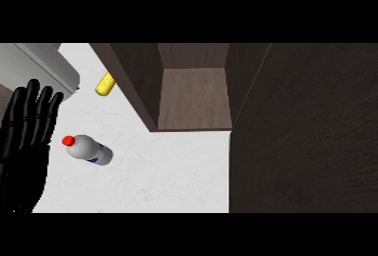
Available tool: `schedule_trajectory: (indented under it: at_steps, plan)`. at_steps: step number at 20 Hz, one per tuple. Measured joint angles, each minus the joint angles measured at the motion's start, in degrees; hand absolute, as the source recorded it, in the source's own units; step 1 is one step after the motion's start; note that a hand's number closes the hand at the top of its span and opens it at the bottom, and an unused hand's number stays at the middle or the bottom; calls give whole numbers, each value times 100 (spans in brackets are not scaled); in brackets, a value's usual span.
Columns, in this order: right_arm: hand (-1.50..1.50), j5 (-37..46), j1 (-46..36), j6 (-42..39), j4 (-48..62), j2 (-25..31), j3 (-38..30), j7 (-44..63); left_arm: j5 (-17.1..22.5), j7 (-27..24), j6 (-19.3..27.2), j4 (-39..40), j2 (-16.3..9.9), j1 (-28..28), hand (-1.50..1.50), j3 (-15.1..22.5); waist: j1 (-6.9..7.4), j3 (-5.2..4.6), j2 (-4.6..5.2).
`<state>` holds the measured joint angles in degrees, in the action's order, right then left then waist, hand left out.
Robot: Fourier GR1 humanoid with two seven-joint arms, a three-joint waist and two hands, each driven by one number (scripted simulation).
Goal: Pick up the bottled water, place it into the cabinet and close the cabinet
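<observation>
The bottled water [90,149] stands or leans on the white desk [170,175], its red cap [68,140] toward the view's left and its white body with a blue label running down and to the right. So its long axis, as seen from above, points from upper left to lower right. Whether it is fully upright or tipped over cannot be told from this steep angle.

The left hand [28,135] shows along the view's left edge, its fingers [38,102] straight and spread wide, pointing up the view, holding nothing. The bottle lies just to the right of this hand, the cap close beside the palm's edge but not clearly touching it. The right hand does not show at all, so the left hand is the only one near the bottle, and the next move probably calls for it to turn its palm rightward and curl round the bottle's body below the cap.

The cabinet [193,95] stands up and to the right of the bottle, its dark wooden interior open toward the view. Its door [310,130] fills the view's right side as a large dark panel, swung open. The path from bottle to cabinet runs up and right across bare desk.

A yellow object [105,84] lies near the cabinet's left wall, well apart from the bottle. A grey appliance [40,62] sits at the upper left, behind the fingertips.
</observation>
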<state>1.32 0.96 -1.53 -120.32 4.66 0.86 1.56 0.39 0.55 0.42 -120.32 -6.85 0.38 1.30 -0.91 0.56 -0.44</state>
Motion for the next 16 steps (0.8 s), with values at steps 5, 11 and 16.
schedule_trajectory:
  at_steps: [5,11,16]
  plan:
    - [-150,-54,590,-172,-413,72,-59,36,535,26,-307,-326,-234,220,-150,-542,62,-40,23]
    - [-150,-769,1366,-615,-1030,67,229,435,1740,518,-401,-488,-17,848,-150,-982,99,-55,10]
    - [-150,-1161,2075,-872,-1739,119,281,664,2358,898,-487,-998,48,1378,-150,-1238,90,-56,17]
